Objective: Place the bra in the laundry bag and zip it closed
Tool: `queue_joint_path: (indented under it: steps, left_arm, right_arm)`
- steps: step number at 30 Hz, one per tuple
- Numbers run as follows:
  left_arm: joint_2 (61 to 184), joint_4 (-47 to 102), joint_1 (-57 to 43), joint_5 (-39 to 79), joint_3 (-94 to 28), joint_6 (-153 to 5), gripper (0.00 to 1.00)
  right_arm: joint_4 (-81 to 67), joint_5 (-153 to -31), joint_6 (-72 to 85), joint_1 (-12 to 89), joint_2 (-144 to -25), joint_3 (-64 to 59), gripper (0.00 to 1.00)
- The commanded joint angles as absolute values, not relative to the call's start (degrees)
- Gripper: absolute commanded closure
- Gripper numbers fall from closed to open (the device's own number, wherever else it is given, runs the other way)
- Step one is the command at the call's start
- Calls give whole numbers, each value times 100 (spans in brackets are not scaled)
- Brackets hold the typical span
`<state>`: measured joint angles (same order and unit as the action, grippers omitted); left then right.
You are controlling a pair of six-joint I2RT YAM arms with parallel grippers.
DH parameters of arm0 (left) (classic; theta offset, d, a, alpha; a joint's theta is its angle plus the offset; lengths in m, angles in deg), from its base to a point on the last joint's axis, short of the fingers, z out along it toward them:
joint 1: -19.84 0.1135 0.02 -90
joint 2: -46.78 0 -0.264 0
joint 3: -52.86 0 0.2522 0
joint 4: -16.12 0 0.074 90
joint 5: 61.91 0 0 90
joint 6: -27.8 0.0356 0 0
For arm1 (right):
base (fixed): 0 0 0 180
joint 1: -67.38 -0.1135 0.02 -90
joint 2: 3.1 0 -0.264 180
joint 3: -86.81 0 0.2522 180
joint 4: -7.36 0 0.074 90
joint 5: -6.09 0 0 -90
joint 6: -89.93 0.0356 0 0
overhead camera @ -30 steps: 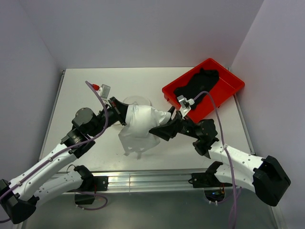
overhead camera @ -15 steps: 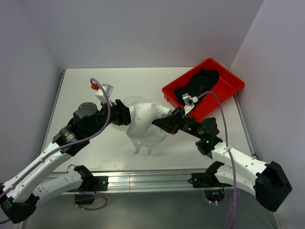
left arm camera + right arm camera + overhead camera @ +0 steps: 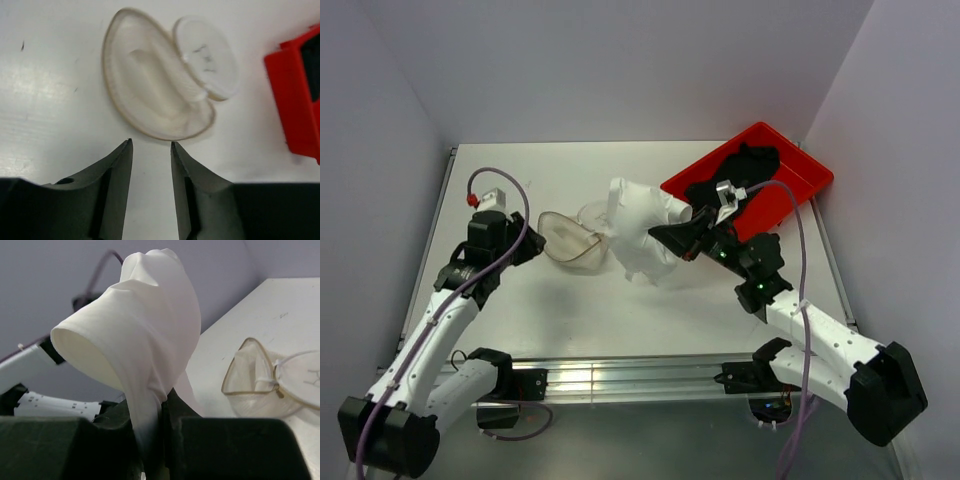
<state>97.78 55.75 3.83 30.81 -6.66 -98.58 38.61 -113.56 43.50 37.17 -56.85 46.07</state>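
Observation:
The bra [image 3: 638,228] is a white padded garment hanging above the table, and my right gripper [image 3: 670,240] is shut on its right edge. In the right wrist view the bra [image 3: 145,320] rises as a folded cup from between the jaws of the right gripper [image 3: 162,407]. The laundry bag [image 3: 570,242] lies flattened and unzipped on the table left of the bra, its round lid [image 3: 596,212] flipped back. My left gripper [image 3: 533,243] is just left of the bag, open and holding nothing. In the left wrist view the left gripper [image 3: 151,145] sits just short of the laundry bag [image 3: 150,95].
A red tray [image 3: 807,188] stands at the back right with a dark garment [image 3: 738,172] in it, close behind the right gripper. Its corner shows as the red tray [image 3: 295,100] in the left wrist view. Walls close off the left, back and right sides.
My left gripper let go of the bra and pulled back to the left. The right gripper closed on the bra and carried it toward the back, uncovering the laundry bag.

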Motion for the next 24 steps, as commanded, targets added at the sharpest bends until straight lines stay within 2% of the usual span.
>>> queue_joint_path:
  steps: [1,7,11,15,21,24]
  left_arm:
    - [9802,4924,770,2773,127,-10620,57]
    - [9959,3765,973,3108,823,-11106,47]
    - [10695,3088,1043,2809,825,-11019,46]
    - [11312,2374,1087,2703,851,-11027,48]
    - [11919,1820,1131,2773,965,-11211,61]
    - [11964,1723,1140,3054,1079,-11264,62]
  right_arm:
    - [4316,-11055,4185,3750,-6074,3931,100]
    - [5096,-11422,4475,3741,-7322,2894,100]
    - [5503,-11485,4791,3654,-8113,2157,100]
    - [5346,-11468,4669,3478,-8763,1585,100]
    - [4739,-11327,4352,3232,-9405,828,100]
    - [4643,-11318,4370,3179,-9730,556,100]
